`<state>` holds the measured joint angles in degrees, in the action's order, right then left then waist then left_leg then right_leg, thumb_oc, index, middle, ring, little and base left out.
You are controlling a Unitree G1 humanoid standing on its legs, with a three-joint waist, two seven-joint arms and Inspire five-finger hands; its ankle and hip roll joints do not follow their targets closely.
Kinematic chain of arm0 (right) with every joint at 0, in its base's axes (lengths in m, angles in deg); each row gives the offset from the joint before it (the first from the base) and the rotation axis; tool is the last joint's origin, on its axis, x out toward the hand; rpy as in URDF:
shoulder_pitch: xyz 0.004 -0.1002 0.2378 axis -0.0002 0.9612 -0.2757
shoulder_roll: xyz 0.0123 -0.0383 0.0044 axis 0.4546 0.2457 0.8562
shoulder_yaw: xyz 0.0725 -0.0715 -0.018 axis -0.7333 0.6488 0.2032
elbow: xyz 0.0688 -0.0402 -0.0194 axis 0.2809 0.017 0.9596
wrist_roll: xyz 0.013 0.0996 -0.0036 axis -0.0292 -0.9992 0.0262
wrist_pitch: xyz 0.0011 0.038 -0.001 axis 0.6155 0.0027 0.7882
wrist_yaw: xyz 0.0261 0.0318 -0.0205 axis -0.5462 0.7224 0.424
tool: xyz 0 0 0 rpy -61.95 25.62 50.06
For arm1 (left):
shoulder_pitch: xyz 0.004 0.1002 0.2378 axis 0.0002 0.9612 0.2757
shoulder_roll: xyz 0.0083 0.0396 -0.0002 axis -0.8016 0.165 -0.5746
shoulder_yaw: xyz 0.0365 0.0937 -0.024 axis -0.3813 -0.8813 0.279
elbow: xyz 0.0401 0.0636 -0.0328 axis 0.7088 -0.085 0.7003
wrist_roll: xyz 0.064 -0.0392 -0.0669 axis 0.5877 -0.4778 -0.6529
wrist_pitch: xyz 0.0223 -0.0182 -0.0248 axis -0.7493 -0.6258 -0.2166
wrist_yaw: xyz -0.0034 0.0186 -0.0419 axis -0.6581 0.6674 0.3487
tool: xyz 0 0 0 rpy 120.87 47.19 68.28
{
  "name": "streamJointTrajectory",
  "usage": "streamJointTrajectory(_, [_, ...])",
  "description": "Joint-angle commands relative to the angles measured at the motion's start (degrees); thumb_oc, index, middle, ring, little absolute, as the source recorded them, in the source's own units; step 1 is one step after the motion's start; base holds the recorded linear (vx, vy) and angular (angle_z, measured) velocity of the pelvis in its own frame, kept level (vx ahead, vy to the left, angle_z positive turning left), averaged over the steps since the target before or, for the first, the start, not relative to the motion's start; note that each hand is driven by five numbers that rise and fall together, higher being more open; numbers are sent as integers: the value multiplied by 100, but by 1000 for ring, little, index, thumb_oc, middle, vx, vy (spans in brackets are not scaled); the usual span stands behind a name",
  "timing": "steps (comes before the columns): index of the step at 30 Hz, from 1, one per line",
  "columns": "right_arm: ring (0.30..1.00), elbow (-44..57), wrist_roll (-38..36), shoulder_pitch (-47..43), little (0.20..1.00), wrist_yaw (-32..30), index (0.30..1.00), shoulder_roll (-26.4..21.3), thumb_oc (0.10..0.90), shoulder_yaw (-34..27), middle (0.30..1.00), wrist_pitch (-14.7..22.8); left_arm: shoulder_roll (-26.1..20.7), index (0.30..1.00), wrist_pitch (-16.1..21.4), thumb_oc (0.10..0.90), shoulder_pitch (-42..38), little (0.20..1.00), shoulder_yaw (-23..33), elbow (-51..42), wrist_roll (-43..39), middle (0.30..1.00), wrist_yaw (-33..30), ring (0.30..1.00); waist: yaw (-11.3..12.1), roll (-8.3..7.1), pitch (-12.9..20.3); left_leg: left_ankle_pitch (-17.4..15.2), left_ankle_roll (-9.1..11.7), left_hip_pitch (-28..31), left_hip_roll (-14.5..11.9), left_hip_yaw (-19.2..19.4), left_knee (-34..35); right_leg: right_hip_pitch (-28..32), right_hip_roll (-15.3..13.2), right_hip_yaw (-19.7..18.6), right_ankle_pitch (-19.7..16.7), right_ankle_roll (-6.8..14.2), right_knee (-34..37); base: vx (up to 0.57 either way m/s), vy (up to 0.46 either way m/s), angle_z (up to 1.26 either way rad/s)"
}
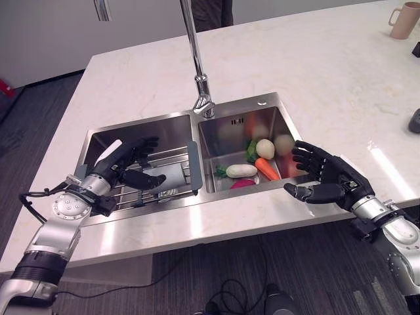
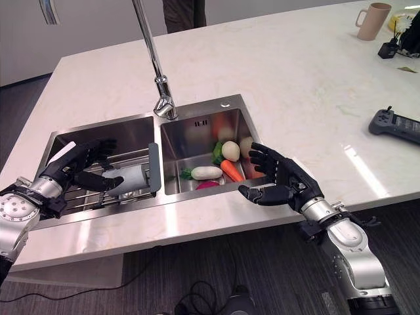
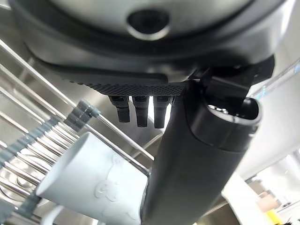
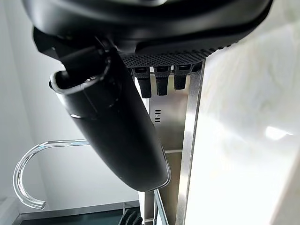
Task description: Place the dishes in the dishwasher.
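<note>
A pale grey mug (image 1: 167, 178) lies on its side on a wire rack (image 1: 131, 195) in the left basin of a double steel sink (image 1: 172, 121). My left hand (image 1: 121, 163) hovers over the rack just left of the mug, open, fingers straight and thumb stretched toward it. In the left wrist view the mug (image 3: 93, 183) lies under the thumb (image 3: 192, 164), apart from the fingers. My right hand (image 1: 328, 177) is open over the counter at the front right corner of the right basin, holding nothing.
The right basin holds a carrot (image 1: 266, 168), a white radish (image 1: 241, 170) and a potato (image 1: 265, 148). A tall faucet (image 1: 195, 65) rises behind the divider. A pink mug (image 1: 403, 20) and a dark controller (image 2: 394, 125) sit far right. A person (image 1: 211, 12) stands beyond the counter.
</note>
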<state>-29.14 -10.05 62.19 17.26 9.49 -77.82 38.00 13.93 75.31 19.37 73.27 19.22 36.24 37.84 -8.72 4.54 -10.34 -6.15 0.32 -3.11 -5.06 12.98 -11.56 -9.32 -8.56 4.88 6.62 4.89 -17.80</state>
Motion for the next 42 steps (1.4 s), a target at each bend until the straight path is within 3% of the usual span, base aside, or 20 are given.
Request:
streamJointTrajectory(1, [900, 697, -366, -766, 900, 29, 900, -75, 800, -369, 900, 767, -225, 900, 450, 800, -871, 900, 403, 68, 178, 900, -561, 900, -11, -40, 362, -899, 110, 1, -38, 3, -563, 427, 33, 181, 697, 347, 61, 44, -10, -10])
streamJointTrajectory(42, [900, 702, -320, -821, 900, 30, 900, -201, 800, -470, 900, 757, -330, 900, 134, 800, -991, 900, -10, 726, 1344, 900, -116, 900, -76, -32, 281, -895, 93, 54, -20, 142, -563, 407, 36, 190, 647, 363, 61, 5, -1, -1])
